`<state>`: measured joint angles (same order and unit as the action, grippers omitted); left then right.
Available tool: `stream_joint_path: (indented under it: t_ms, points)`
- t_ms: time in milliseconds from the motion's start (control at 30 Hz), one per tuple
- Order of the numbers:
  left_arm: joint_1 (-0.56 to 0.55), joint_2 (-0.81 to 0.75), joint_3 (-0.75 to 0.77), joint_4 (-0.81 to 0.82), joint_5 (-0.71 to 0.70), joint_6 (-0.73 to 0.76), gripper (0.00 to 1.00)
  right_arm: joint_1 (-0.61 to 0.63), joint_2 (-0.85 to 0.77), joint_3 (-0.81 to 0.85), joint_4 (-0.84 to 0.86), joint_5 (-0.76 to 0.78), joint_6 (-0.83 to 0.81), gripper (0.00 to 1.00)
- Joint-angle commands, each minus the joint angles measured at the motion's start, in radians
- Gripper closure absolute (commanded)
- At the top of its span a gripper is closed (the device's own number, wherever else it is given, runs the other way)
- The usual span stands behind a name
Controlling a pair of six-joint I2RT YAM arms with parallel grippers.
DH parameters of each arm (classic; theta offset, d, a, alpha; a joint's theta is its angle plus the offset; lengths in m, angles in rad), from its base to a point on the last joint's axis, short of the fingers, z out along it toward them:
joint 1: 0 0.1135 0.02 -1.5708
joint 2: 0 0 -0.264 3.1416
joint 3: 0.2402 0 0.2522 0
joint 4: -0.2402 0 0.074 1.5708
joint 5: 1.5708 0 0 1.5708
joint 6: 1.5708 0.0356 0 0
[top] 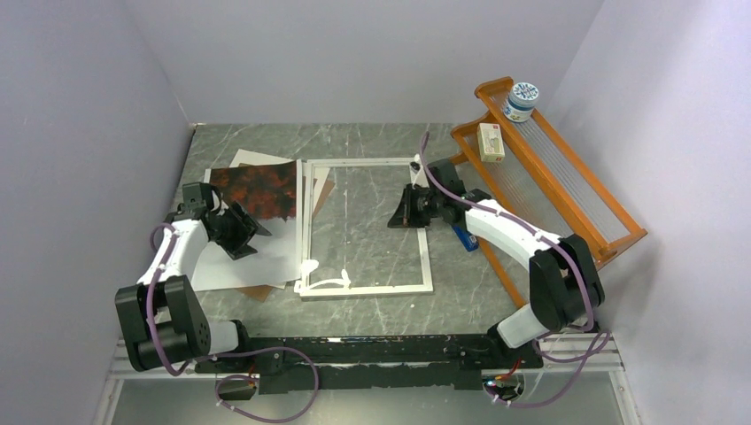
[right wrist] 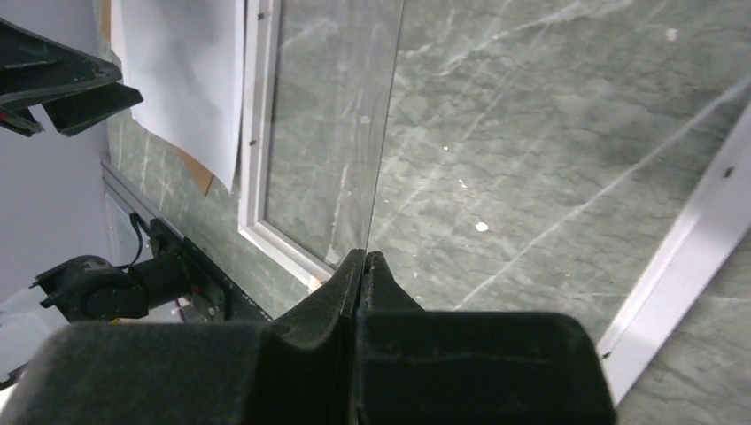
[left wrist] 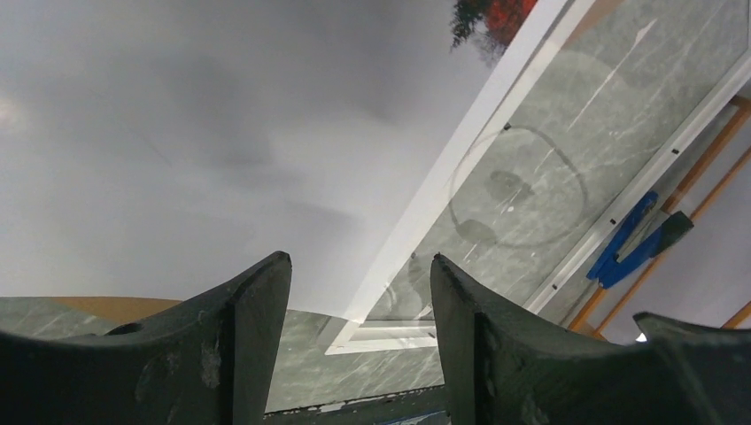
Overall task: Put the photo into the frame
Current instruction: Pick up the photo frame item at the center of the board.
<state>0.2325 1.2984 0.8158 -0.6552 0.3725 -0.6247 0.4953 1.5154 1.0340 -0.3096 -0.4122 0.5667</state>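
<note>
Grey marbled table (top: 372,146) bears the frame (top: 367,289) flat; brown board (top: 257,292) left; orange rack (top: 623,241) right.

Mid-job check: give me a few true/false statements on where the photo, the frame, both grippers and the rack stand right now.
1. The right gripper is shut on the edge of a clear pane. True.
2. The photo already lies inside the frame. False: it lies beside the frame, on its left in the top view, not within the rim.
3. The left gripper is open and holds nothing. True.
4. The orange rack is bare. False: a jar and a small box sit on it.
</note>
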Motion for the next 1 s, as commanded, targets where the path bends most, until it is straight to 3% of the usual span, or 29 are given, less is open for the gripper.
stream_joint_path:
  t_ms: [0, 567, 733, 967]
  points:
    - [-0.026, -0.003, 0.027, 0.026, 0.046, 0.014, 0.36, -0.061, -0.073, -0.07, 0.182, -0.083, -0.067, 1.0]
    - [-0.166, 0.099, 0.1, 0.146, 0.076, -0.001, 0.37, -0.18, -0.118, -0.276, 0.355, -0.179, -0.097, 1.0]
    - [-0.189, 0.157, 0.149, 0.165, 0.07, 0.026, 0.38, -0.199, -0.085, -0.263, 0.332, -0.312, -0.185, 1.0]
    - [-0.2, 0.245, 0.208, 0.18, 0.056, 0.015, 0.38, -0.203, -0.056, -0.235, 0.32, -0.367, -0.193, 1.0]
